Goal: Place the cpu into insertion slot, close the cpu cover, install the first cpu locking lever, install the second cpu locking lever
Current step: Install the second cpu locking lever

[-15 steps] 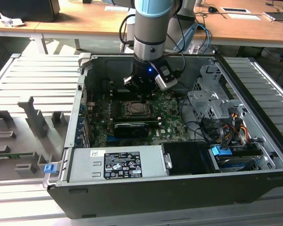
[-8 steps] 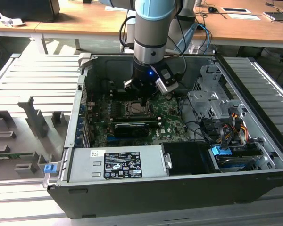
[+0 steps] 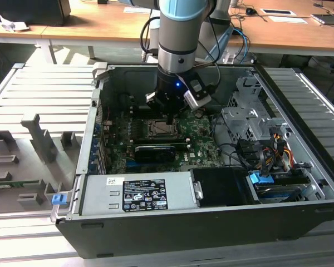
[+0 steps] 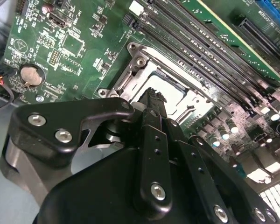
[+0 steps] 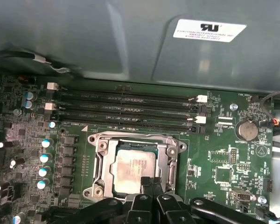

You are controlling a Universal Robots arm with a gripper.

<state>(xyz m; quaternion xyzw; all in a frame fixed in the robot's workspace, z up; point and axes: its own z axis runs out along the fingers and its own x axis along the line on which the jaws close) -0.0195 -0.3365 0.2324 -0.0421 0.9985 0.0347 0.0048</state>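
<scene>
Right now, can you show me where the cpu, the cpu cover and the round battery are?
cpu (image 5: 133, 170): first wrist view, middle of its pale metal top.
cpu cover (image 5: 170, 161): first wrist view, one side bar of the metal frame.
round battery (image 5: 247, 130): first wrist view, its flat silvery face.

arm (image 3: 181, 28): silver-grey w/ blue cap | tool (image 4: 151, 100): black linkages, silver screws | wrist: blue LED, cables

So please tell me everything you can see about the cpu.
The cpu is a small flat square chip with a pale silvery-beige metal top. It lies flat in the socket on the green motherboard, framed by the silvery cpu cover. The gripper hangs at its edge, fingers together; contact is unclear.
</scene>
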